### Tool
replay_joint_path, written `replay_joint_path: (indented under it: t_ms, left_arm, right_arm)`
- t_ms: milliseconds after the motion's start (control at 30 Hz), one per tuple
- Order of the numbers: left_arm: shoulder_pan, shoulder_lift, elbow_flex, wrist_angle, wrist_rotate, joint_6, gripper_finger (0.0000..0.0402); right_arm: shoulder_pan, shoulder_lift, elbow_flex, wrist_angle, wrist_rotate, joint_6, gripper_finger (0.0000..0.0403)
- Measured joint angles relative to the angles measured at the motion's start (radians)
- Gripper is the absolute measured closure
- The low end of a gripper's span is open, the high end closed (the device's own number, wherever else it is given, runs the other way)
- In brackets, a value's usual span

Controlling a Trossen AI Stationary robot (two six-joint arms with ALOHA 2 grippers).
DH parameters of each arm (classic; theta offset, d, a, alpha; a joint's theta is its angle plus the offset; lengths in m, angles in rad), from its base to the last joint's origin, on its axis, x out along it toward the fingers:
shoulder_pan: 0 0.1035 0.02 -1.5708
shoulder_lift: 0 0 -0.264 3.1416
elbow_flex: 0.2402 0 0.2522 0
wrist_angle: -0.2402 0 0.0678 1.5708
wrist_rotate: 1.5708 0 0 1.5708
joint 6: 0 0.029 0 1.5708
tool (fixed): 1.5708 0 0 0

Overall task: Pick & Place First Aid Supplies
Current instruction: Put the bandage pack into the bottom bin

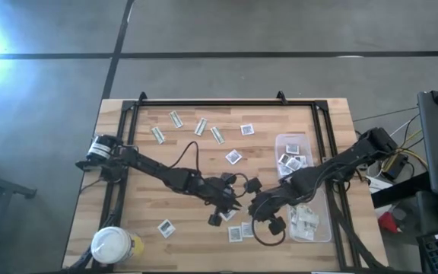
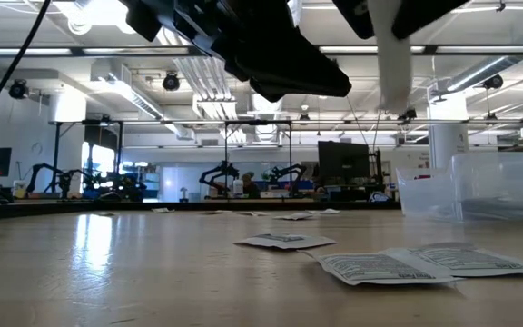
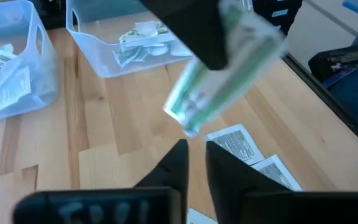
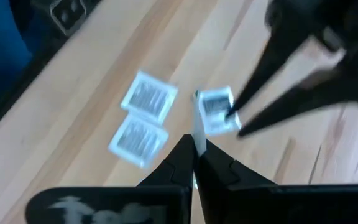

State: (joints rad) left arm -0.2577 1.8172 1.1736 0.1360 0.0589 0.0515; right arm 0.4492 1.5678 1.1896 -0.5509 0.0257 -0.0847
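Four narrow green-and-white strips [image 1: 201, 126] lie on the surface [image 1: 128, 190], and a fifth strip [image 3: 222, 74] is raised above it. About six square white packets [image 1: 233, 157] lie loose. There are two clear tubs [image 1: 293, 141], each holding more packets too heaped to count. One white-lidded round jar [image 1: 111, 245] stands at a corner.
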Motion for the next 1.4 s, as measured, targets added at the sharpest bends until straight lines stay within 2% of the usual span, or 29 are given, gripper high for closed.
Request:
replay_joint_path:
  t_ms: [167, 333, 533, 700, 933, 1233, 1400]
  left_arm:
    - [-0.001, 0.000, 0.000, -0.023, -0.006, 0.003, 0.0297]
    - [0.001, -0.009, 0.009, -0.153, -0.109, 0.004, 0.0257]
    - [0.001, -0.038, 0.074, -0.452, -0.310, 0.006, 0.0252]
    - [0.001, -0.072, 0.113, -0.617, -0.413, -0.001, 0.0254]
    - [0.001, -0.134, 0.113, -0.753, -0.420, -0.060, 0.0255]
    - [0.001, -0.240, 0.062, -0.882, -0.426, -0.146, 0.0256]
    - [0.001, -0.318, 0.010, -0.911, -0.427, -0.202, 0.0259]
  right_arm:
    - [0.005, -0.036, 0.000, -0.151, 0.000, 0.076, 0.0395]
    - [0.033, -0.114, -0.001, -0.310, 0.000, 0.195, 0.0395]
    - [0.084, -0.238, 0.000, -0.426, -0.001, 0.374, 0.0394]
    - [0.126, -0.315, -0.022, -0.497, 0.000, 0.531, 0.0394]
    - [0.187, -0.351, -0.115, -0.576, -0.007, 0.739, 0.0394]
    - [0.216, -0.326, -0.268, -0.572, -0.145, 0.918, 0.0394]
    - [0.216, -0.293, -0.309, -0.567, -0.163, 0.975, 0.0394]
